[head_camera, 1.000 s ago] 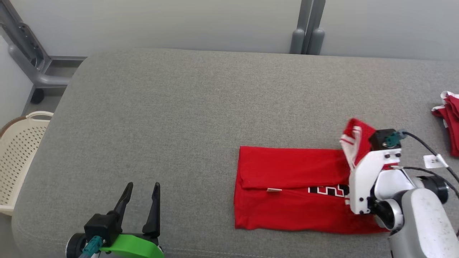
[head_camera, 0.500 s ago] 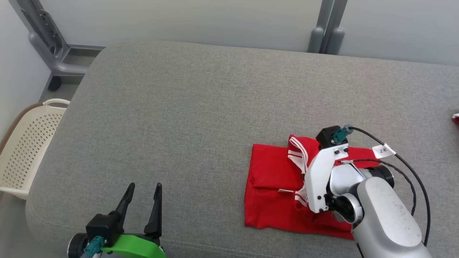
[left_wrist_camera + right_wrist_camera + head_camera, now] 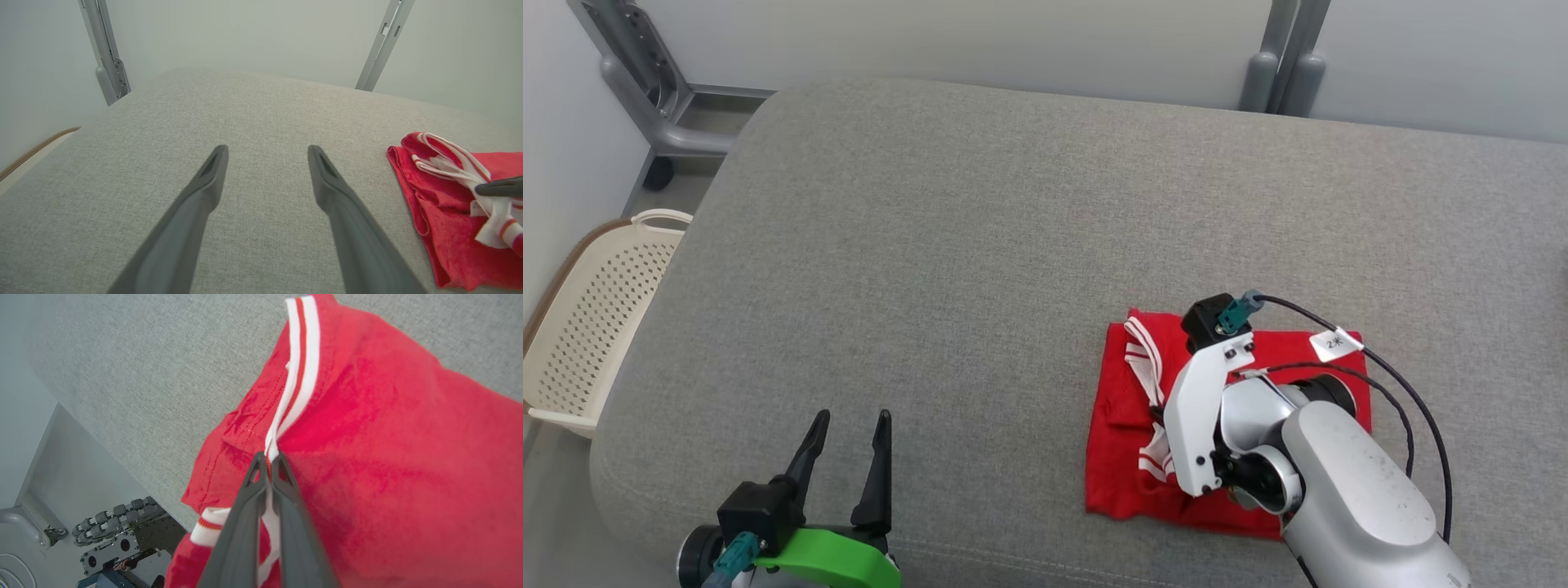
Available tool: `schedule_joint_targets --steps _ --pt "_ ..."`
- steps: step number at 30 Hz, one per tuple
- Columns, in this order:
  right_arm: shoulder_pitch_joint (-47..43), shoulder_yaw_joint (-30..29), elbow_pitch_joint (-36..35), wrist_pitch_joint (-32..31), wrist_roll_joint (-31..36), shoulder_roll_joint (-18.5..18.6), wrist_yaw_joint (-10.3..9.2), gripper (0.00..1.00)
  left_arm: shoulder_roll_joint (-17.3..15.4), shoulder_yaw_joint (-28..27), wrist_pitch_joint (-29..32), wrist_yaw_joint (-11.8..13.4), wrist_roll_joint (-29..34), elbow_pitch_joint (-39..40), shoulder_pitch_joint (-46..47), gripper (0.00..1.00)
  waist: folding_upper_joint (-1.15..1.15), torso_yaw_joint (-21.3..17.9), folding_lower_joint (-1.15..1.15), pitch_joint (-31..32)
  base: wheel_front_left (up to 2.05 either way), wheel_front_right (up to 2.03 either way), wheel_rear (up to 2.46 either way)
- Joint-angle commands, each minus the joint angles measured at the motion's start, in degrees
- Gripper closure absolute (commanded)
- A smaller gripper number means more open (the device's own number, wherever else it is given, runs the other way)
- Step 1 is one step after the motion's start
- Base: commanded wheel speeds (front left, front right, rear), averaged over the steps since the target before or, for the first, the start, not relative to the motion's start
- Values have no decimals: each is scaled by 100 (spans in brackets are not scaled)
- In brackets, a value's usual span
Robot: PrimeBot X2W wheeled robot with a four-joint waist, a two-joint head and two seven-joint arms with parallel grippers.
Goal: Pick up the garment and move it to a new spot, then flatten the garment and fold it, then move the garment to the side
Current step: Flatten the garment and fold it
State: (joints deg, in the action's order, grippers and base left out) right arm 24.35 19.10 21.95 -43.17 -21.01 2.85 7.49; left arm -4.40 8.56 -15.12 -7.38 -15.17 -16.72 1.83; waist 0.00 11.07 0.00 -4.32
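Note:
The garment [image 3: 1119, 474] is red with white-striped trim and lies folded on the grey padded surface [image 3: 931, 245], at the lower right of the head view. My right gripper [image 3: 269, 457] is shut on the white striped trim [image 3: 300, 367] and holds that end over the left part of the garment [image 3: 388, 437]. In the head view the white wrist [image 3: 1201, 408] covers its fingers. My left gripper [image 3: 848, 425] stands open at the lower left, well apart from the garment, with nothing between its fingers [image 3: 267, 153]. The left wrist view has the garment [image 3: 441, 228] at its right edge.
A cream perforated basket [image 3: 596, 327] stands off the surface's left edge. Grey metal posts [image 3: 1282, 65] and a frame [image 3: 645, 73] rise behind the surface. The surface's front edge runs close to the garment, and my base [image 3: 122, 539] sits below it.
My right gripper has carried the striped end leftward over the rest of the garment, so the garment's outline is now shorter. The head camera has turned. The left gripper has stayed still.

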Motion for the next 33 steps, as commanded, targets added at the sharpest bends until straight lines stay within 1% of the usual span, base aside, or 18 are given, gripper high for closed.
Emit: schedule_joint_targets --steps 1,17,18,19,20,27,30,33 --pt "81 75 42 54 -60 9 -2 100 9 -8 -4 -15 -41 -1 59 0 0 13 0 -8 0 0 0" --pt "282 523 419 376 -390 6 -2 100 53 -28 -4 -16 -43 -22 123 0 0 34 0 -72 0 0 0" --pt "294 534 420 424 -407 6 -2 58 53 -29 -3 -16 -46 -27 123 0 0 32 0 -69 0 0 0" --pt "295 568 432 451 -437 8 -2 11 54 -28 -4 -16 -48 -31 124 0 0 30 0 -67 0 0 0" --pt "291 595 438 482 -472 7 -2 0 55 -30 -3 -16 -51 -34 124 0 0 27 0 -62 0 0 0" --pt "356 531 392 772 -753 11 -2 0 43 -78 -3 -16 -56 -35 60 0 0 -39 0 0 0 0 0" --pt "394 313 308 904 -835 14 -2 0 37 -128 -4 -16 -35 -5 14 0 0 -114 0 31 0 0 0" --pt "385 -62 224 1018 -596 15 -2 0 41 -209 -4 -13 16 36 -40 0 0 -224 0 70 0 0 0"
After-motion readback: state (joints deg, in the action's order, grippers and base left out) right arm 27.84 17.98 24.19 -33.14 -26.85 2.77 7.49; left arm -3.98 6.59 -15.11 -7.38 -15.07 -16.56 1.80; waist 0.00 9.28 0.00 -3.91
